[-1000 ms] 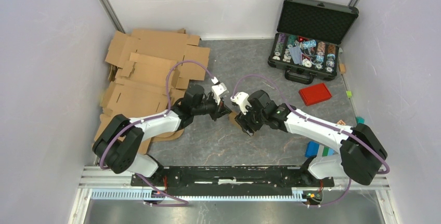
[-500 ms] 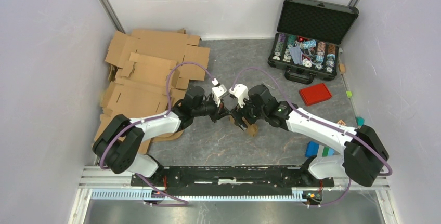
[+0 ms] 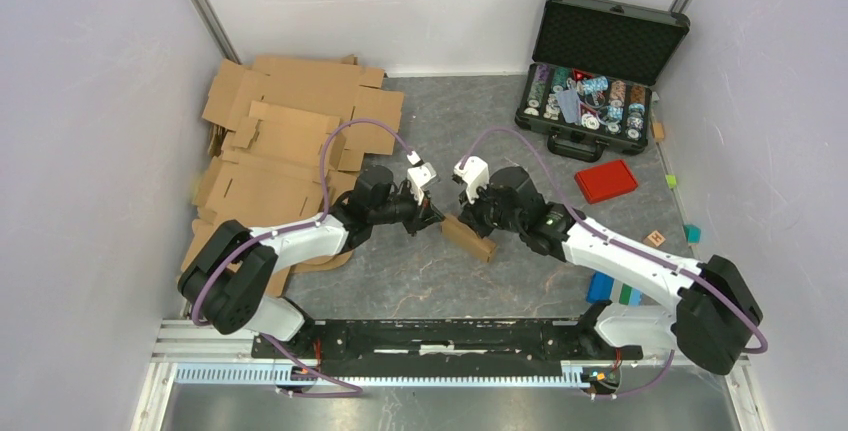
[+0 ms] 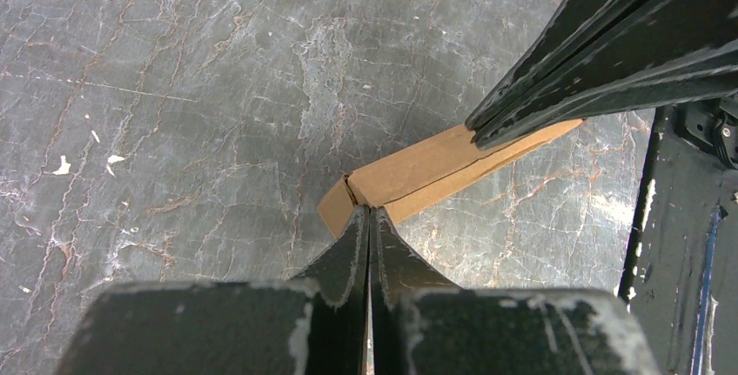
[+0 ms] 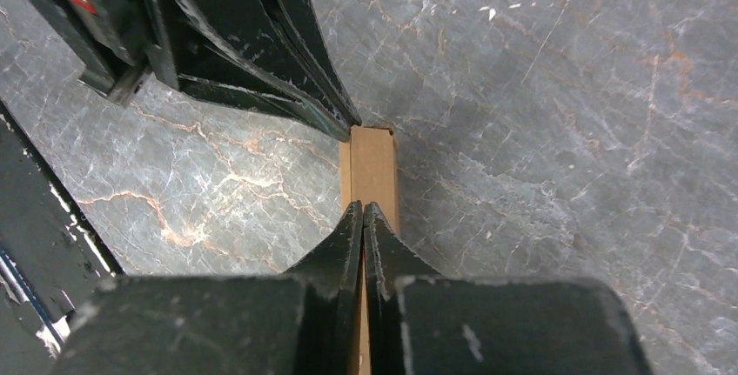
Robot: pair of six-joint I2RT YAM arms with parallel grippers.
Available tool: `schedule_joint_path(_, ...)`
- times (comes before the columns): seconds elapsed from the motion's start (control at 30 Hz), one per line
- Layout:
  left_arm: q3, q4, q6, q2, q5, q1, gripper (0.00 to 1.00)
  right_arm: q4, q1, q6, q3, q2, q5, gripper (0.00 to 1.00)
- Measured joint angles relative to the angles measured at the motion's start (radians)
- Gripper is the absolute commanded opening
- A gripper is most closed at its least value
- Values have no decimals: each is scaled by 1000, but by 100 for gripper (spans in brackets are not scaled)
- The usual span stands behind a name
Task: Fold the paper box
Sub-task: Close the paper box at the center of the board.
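The paper box stands folded up, narrow and brown, with the clenched left gripper at one end and the clenched, empty right gripper over its middle.

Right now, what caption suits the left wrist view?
Left gripper and right gripper, both shut, are at the paper box, the left at one end, the right empty above it.

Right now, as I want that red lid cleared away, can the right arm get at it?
Probably, but not yet: the right arm's fingers are shut on nothing, just above the paper box. The red lid lies on bare table beside that arm, nothing between them.
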Motion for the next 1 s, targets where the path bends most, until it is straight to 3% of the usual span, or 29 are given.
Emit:
schedule_joint_path(0.2,0,0,0,0,0,0,3,40,0,16,-60,21,-1,0)
schedule_joint_path(0.53,-6,7,-21,0,-1,0,25,133,-5,31,-119,24,-6,0)
schedule_joint_path(1.0,-32,-61,-91,-19,-16,-6,44,194,-5,30,-150,31,2,0)
